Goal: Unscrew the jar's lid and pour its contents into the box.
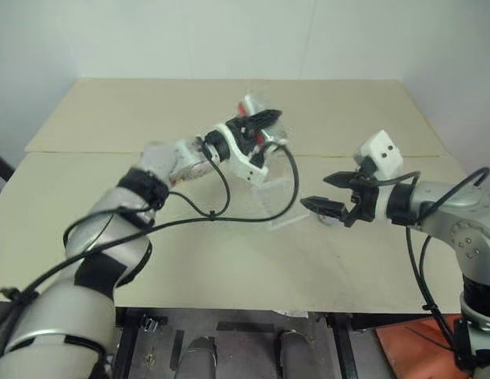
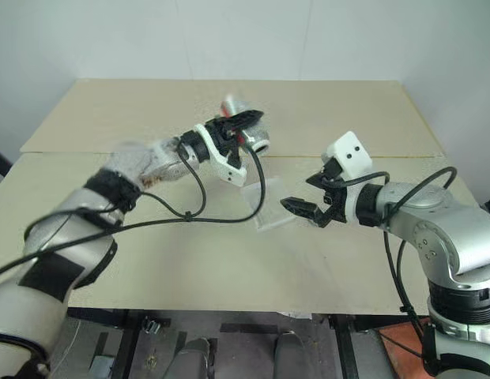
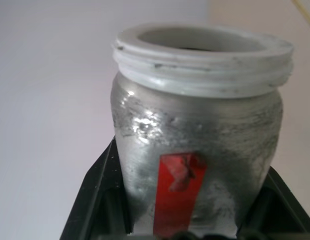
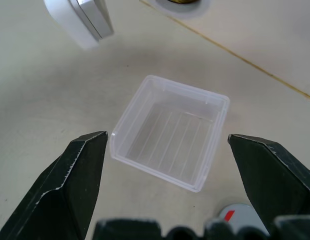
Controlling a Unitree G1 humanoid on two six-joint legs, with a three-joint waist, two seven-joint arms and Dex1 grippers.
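Two tools are at work above the counter [image 1: 111, 118]. Our left tool [image 2: 243, 120] pinches the jar [image 3: 197, 145] between its black fingers [image 3: 95, 200], lifted clear of the counter and tipped over on its side. Its lid is off: the white threaded mouth stands bare, the silvery side is scuffed, and a torn red strip runs down the label. Our right tool [image 1: 328, 193] is spread wide and holds nothing — its fingers [image 4: 70, 180] frame the box [image 4: 167, 132] in the right wrist view. The box sits on the counter at about five o'clock from the jar, clear and ribbed across its floor; we see nothing in it.
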